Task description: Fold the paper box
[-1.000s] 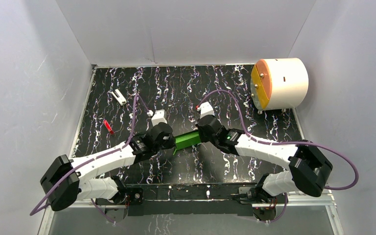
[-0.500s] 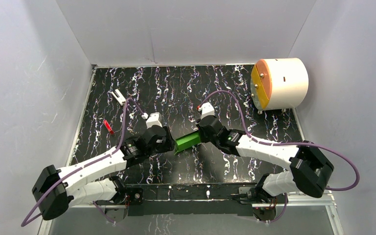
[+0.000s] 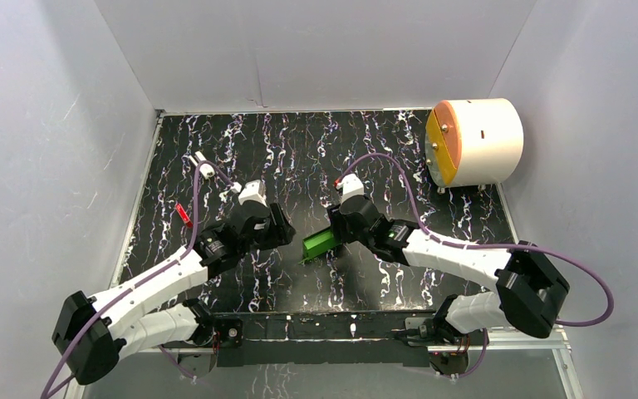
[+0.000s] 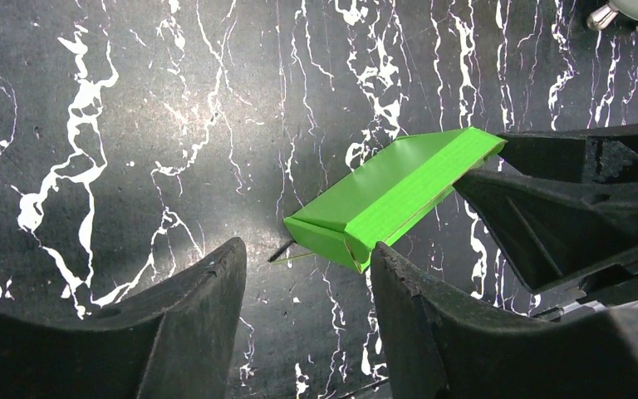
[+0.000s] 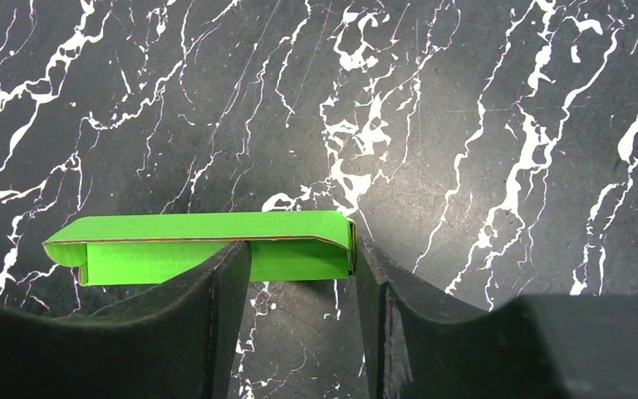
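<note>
While both arms reach toward the middle of the table (image 3: 382,166), we see the paper box (image 3: 319,243) lying on its black marbled top between them. It is a long, bright green, partly folded box with raised sides, set slantwise, its right end farther away than its left. The left gripper (image 3: 287,233) stands just left of the box with its jaws parted and nothing between them. From the left wrist, the box's near corner sits just off one jaw tip. The right gripper (image 3: 334,235) hovers at the box's right end, its jaws likewise apart. From the right wrist that end shows in the gap, but we cannot tell whether either jaw touches the card. A white cylinder (image 3: 473,141) with an orange face stands at the far right.
</note>
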Controlling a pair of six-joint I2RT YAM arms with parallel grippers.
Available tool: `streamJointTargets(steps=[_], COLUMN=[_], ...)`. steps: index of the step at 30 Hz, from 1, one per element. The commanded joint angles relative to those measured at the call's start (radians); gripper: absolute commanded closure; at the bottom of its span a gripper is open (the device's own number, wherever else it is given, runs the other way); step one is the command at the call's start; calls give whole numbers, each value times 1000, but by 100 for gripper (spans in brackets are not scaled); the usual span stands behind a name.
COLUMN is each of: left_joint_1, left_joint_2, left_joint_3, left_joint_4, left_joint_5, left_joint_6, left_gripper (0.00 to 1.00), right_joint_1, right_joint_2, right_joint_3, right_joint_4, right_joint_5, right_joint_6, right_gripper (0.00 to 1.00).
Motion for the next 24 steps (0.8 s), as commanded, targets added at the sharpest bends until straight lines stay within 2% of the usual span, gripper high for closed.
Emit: streamJointTargets(steps=[1, 8, 12, 14, 17, 24], left_joint_1=[38, 70, 76, 78, 80, 85], left_joint_2=[15, 95, 163, 202, 255, 340], left_joint_3=[54, 113, 162, 186, 219, 250], left_joint_4=[20, 41, 61, 69, 77, 115], left_joint_5=[51, 104, 152, 183, 221, 274], left_joint_6=[59, 146, 186, 205, 222, 229], left_gripper=[46, 47, 47, 48, 52, 54], right_joint_1=[-4, -4, -6, -6, -6, -7], right_joint_2=[-35, -101, -143, -169, -205, -239], right_joint_3=[62, 49, 25, 1, -68, -250], right_joint_4=[-3, -28, -64, -81, -50, 194], right_joint_5=[-12, 26, 65, 74, 35, -102], right_joint_6=[-12, 23, 90, 143, 226, 428], right_gripper=[41, 31, 30, 31, 39, 46])
